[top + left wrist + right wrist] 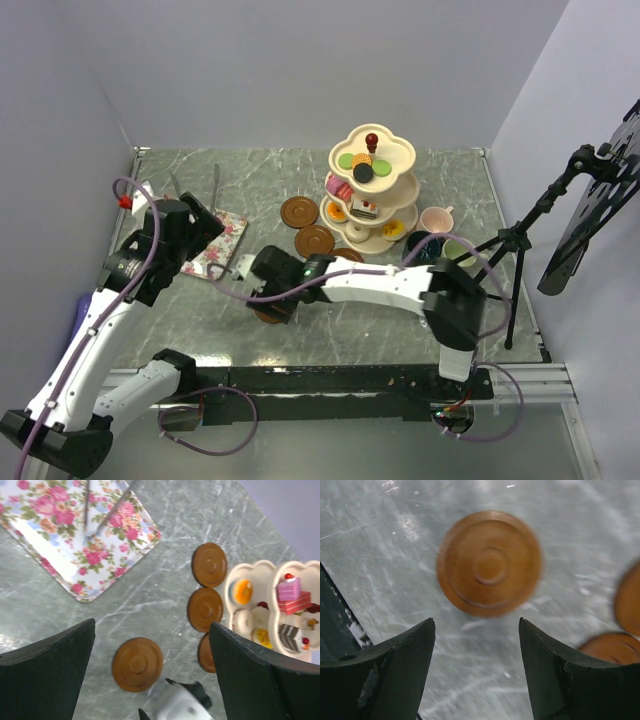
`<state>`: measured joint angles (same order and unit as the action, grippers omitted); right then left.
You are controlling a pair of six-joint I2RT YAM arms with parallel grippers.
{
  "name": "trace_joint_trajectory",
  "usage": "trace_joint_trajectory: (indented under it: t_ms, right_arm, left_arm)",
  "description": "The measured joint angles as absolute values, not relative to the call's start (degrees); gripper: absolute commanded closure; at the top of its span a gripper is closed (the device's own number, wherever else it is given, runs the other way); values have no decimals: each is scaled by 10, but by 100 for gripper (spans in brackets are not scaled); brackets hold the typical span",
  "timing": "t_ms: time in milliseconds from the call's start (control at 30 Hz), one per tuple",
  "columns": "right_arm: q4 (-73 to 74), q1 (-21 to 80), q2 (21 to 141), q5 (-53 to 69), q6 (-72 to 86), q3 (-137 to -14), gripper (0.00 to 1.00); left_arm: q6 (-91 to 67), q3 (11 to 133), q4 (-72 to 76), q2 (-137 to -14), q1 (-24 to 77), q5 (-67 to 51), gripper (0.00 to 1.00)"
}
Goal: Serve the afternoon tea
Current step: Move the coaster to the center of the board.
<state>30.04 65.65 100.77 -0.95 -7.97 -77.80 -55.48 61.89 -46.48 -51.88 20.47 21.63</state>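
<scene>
Brown saucer (489,562) lying flat, right hand (476,630) over it — jaws apart, left hand (152,630) spread wide

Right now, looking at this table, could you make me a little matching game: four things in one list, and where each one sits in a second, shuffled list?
Things:
1. floral rectangular tray
2. small red knob
3. pink mug
4. lone brown round saucer

Places:
A. atop the cream three-tier scalloped stand
B. just ahead of the right gripper
C. right of the stand
D. left side, by the left gripper

Pairs: 1-D, 2-A, 3-C, 4-B
</scene>
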Motion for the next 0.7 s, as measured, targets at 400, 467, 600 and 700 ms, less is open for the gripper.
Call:
trace_joint_trajectory:
  t_ms: [400, 467, 600, 700]
  right_arm:
    - [284, 689, 1134, -6, -69, -846, 33]
    - [282, 693, 1145, -6, -69, -849, 36]
    - [282, 696, 1161, -5, -62, -848, 38]
    - [280, 696, 1172, -7, -55, -848, 42]
  left_arm:
    - [-488, 613, -481, -477, 204, 269, 0]
    - [-486, 607, -479, -471, 204, 268, 0]
    - [-484, 605, -479, -471, 204, 266, 0]
    - [-478, 606, -478, -471, 203, 267, 0]
